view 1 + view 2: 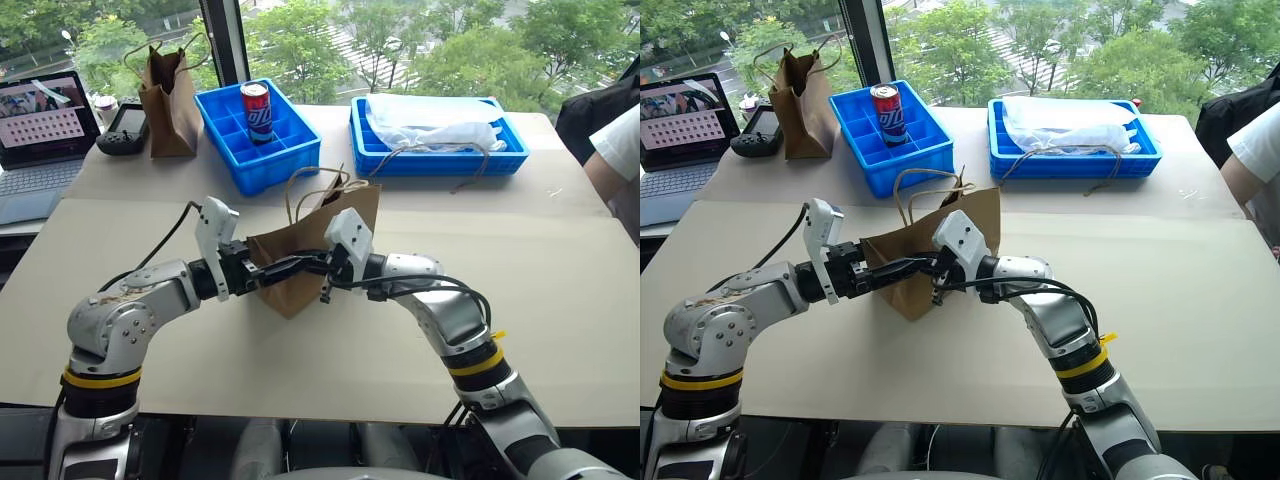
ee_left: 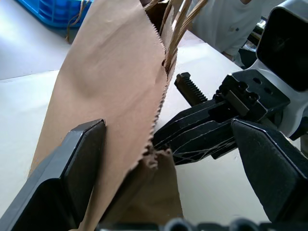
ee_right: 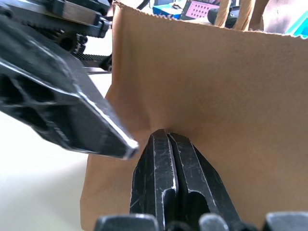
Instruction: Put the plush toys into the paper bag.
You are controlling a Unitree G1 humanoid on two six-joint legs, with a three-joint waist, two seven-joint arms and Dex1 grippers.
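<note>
Bag rim [image 2: 154, 120] lies between the wide-spread left gripper [image 2: 168, 159] fingers. Right gripper [image 3: 169, 144], closed on nothing, is right at the paper bag [image 1: 300, 255] wall.

- The left and right eye views look from the head, forward and down over both arms onto the table [image 1: 560, 300], with windows beyond its far edge.
- Both eye views share almost the same scene, slightly shifted sideways: the paper bag [image 1: 310, 250] sits mid-frame in each.
- The left wrist view looks along the left gripper [image 2: 163, 159], very close to the bag's serrated edge.
- The right wrist view looks along the right gripper [image 3: 168, 144], pressed close against the bag's wall.
- Each wrist view also catches the other gripper.
</note>
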